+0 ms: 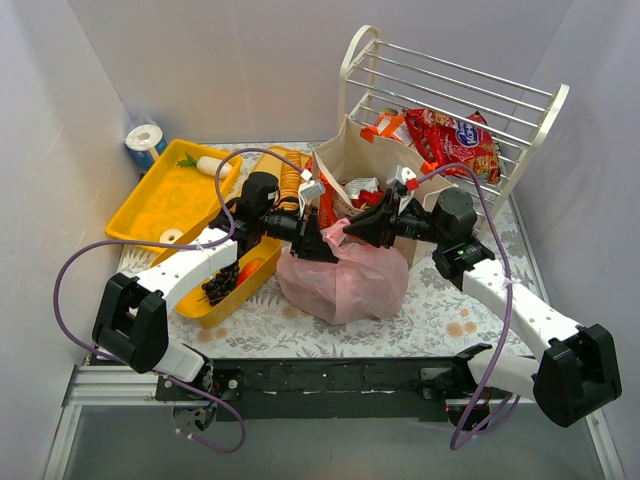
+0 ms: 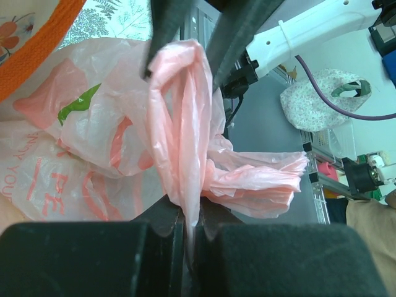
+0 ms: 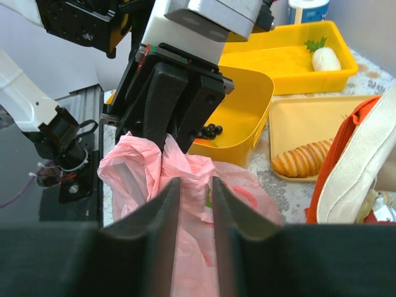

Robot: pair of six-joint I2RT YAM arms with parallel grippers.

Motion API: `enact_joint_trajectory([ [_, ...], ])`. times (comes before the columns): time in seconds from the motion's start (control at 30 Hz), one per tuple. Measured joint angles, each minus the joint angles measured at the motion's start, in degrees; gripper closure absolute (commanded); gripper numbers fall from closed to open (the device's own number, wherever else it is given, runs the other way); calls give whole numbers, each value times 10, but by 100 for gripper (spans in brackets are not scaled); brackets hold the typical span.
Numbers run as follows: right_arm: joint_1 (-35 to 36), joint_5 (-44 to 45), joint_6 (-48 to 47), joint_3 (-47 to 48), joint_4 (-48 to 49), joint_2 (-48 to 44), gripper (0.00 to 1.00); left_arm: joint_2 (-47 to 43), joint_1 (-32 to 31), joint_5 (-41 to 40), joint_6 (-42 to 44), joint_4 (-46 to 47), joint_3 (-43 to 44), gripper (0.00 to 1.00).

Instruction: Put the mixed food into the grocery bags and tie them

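From the left wrist the pink plastic bag (image 2: 93, 142) is seen pinched tight in the left claw (image 2: 189, 216); it's straddled by the right claw (image 3: 195, 192), grip can't be told.

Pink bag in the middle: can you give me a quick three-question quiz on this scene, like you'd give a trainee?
1. True or false: the left claw is shut on a bunched strip of the pink plastic bag.
2. Which of these lies in the far yellow tray? A) a white vegetable with green leaves B) a blue cup C) a pair of scissors
3. What colour are the strap handles of the beige tote?
Key: 1 true; 2 A; 3 orange.
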Motion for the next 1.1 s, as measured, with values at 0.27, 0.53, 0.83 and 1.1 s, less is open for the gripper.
enact_joint_trajectory([
  [0.27, 10, 34, -2, -28, 10, -31, 99, 0, 0, -9, -13, 7, -5, 91],
  [0.53, 14, 97, -54, -30, -80, -120, 99, 0, 0, -14, -26, 14, -6, 79],
  [0.83, 15, 129, -70, -35, -129, -124, 99, 0, 0, -30, -54, 40, -22, 100],
  [1.1, 78, 158, -78, -36, -158, -159, 99, 0, 0, -81, -85, 56, -24, 100],
])
